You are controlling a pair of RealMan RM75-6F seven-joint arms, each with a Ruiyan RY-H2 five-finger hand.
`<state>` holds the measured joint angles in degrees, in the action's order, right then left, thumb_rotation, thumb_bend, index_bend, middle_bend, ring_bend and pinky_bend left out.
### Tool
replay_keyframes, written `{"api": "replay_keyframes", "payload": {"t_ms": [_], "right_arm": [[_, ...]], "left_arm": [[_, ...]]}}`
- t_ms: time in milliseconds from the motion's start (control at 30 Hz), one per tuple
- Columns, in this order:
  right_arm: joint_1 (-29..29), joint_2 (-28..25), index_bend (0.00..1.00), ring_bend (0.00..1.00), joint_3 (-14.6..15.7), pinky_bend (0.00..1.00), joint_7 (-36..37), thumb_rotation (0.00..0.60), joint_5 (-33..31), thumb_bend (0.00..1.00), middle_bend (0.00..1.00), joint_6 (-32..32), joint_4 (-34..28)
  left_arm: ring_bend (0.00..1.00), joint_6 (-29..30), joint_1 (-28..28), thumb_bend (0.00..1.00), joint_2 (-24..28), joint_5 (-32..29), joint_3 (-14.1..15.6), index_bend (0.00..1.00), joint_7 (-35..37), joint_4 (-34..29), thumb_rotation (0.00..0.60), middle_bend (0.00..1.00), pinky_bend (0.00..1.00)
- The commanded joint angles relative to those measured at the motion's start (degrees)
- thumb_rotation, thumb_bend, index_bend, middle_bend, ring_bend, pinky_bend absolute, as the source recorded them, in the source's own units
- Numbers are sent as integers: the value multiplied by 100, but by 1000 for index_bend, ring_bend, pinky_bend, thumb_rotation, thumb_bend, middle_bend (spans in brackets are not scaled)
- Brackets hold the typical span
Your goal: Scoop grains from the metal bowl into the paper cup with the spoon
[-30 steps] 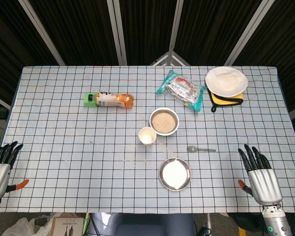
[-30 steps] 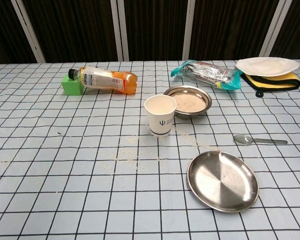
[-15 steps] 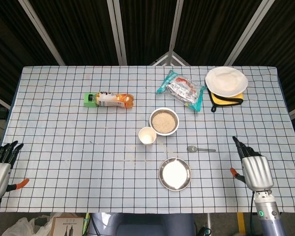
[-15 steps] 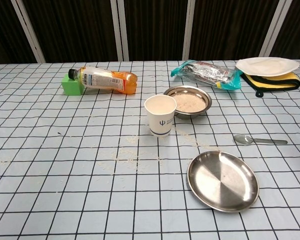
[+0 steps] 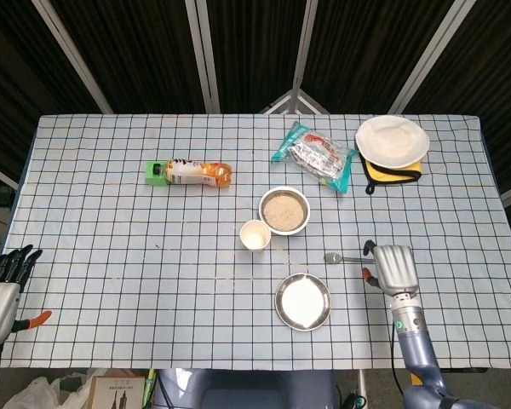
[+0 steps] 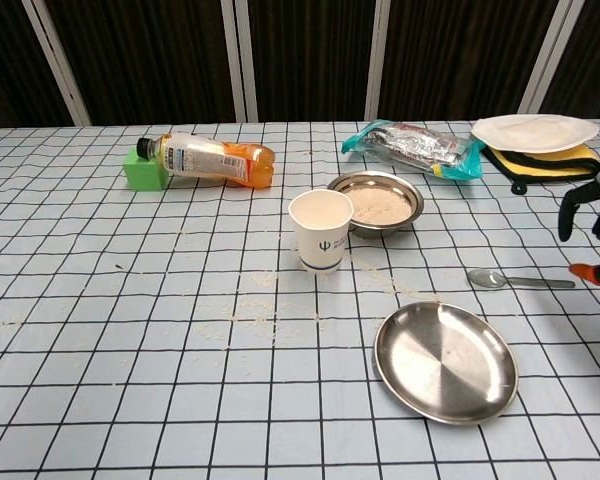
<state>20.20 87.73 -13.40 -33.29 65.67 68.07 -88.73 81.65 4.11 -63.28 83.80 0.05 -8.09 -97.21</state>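
The metal bowl [image 5: 284,210] [image 6: 377,203] holds pale grains at the table's middle. The white paper cup [image 5: 255,234] [image 6: 320,230] stands upright just to its front left. To the right of both, the spoon [image 5: 345,258] [image 6: 515,280] lies flat, scoop end toward the cup. My right hand [image 5: 393,266] [image 6: 595,230] hovers just past the handle's end, fingers pointing forward and apart, holding nothing. My left hand [image 5: 2,290] rests open off the table's front left corner; the chest view does not show it.
An empty metal plate [image 5: 303,301] [image 6: 445,360] lies in front of the spoon. An orange drink bottle [image 5: 192,173] [image 6: 205,160] lies on its side at the back left. A snack packet [image 5: 315,156] and a white plate [image 5: 392,141] on a yellow mitt sit at the back right. Spilled grains dot the cloth near the cup.
My right hand has moved from the table's front right edge forward and leftward to the spoon's handle end, entering the chest view. The left hand has not moved.
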Motion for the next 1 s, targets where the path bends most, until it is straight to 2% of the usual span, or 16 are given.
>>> {"api": "replay_keyframes", "payload": {"t_ms": [33, 233, 1000], "right_arm": [[177, 301, 508, 982, -104, 1000, -193, 600, -266, 351, 914, -83, 312], [338, 583, 510, 982, -219, 1000, -262, 600, -543, 352, 914, -94, 685], [549, 1014, 533, 982, -83, 1000, -185, 600, -910, 364, 914, -251, 1527]], "left_arm": [[0, -2, 2, 0, 3, 5, 3, 0, 0, -3, 600, 0, 0], [0, -17, 6, 0, 11, 10, 13, 0, 7, -9, 600, 0, 0], [0, -97, 26, 0, 35, -67, 20, 0, -16, -60, 600, 0, 0]]}}
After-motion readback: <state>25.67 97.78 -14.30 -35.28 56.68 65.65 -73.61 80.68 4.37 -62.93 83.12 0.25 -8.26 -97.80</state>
